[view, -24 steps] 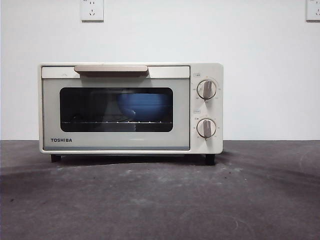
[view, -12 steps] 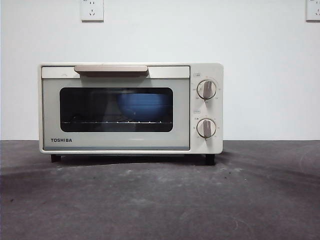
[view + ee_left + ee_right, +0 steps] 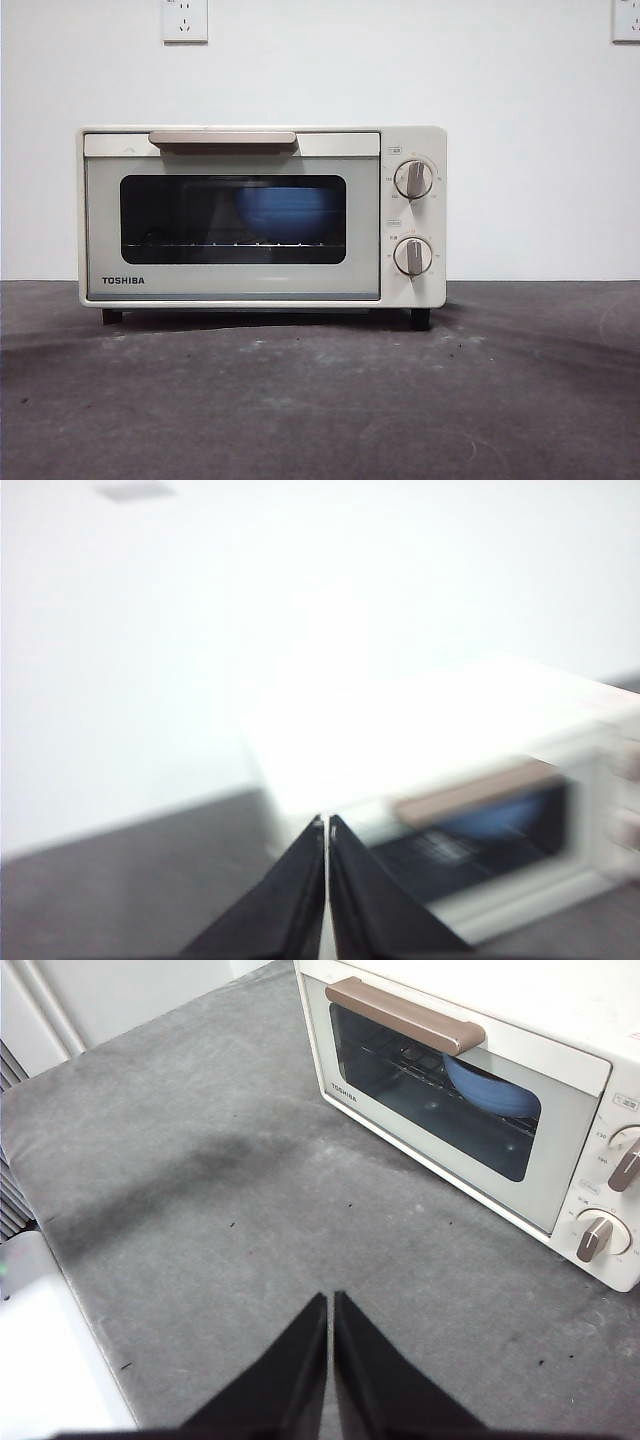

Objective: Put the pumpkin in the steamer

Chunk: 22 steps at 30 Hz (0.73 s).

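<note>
Right gripper (image 3: 329, 1305): jaws pressed together, nothing between them; held high over bare table (image 3: 200, 1220) in front of the steamer, clear of the door's swing, which suits an arm waiting.
Left gripper (image 3: 326, 830): jaws closed tip to tip, empty; raised to one side of the steamer, view blurred.
Table front: open dark mat from near edge to the steamer's feet; ample room for an approach and for the door to drop.
Steamer (image 3: 262, 215): door shut, bar handle (image 3: 222, 138) along its top edge, two knobs (image 3: 413, 179) beside it.
Interior: blue bowl (image 3: 285, 212) on the wire rack, seen through the glass.
Pumpkin: not visible in any view; cannot tell whether it lies in the bowl.
Rear: white wall close behind; outlets (image 3: 184, 20) above.
</note>
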Available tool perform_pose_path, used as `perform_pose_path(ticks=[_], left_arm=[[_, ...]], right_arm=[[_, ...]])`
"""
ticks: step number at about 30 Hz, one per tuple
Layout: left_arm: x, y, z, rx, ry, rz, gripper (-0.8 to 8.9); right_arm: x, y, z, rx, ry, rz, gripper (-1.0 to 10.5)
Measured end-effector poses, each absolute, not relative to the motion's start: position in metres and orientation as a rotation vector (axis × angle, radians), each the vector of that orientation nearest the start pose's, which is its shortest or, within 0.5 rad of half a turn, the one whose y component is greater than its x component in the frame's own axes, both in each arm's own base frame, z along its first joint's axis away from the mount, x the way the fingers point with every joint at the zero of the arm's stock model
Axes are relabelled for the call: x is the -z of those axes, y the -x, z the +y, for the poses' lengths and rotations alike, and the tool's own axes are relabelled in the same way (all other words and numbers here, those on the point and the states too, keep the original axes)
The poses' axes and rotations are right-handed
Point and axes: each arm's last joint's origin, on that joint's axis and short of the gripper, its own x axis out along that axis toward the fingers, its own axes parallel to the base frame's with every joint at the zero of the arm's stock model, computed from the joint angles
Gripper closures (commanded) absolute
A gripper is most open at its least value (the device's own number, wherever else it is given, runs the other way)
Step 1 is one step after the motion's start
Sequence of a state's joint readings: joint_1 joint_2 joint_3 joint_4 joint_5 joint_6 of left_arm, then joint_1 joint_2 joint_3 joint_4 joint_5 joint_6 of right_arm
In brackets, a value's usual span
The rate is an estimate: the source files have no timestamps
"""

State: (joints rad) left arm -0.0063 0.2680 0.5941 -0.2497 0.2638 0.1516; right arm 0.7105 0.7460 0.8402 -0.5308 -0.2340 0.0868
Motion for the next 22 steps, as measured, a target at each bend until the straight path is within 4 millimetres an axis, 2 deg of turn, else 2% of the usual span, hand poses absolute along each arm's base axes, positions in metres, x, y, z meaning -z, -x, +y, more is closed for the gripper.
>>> perform_pose_path(ticks=[4, 14, 22], left_arm=[[-0.288, -0.076, -0.003, 0.151, -0.174, -0.149, 7.95], [-0.201, -0.089, 0.000, 0.102, -0.165, 0.000, 7.95], [-0.166, -0.094, 0.000, 0.110, -0.156, 0.088, 7.95]], right_arm=[[-0.325, -0.110, 0.104, -0.909, 0.028, 0.480, 9.4], [-0.325, -0.110, 0.104, -0.909, 0.028, 0.480, 9.4], [-0.325, -0.110, 0.104, -0.909, 0.028, 0.480, 9.4]])
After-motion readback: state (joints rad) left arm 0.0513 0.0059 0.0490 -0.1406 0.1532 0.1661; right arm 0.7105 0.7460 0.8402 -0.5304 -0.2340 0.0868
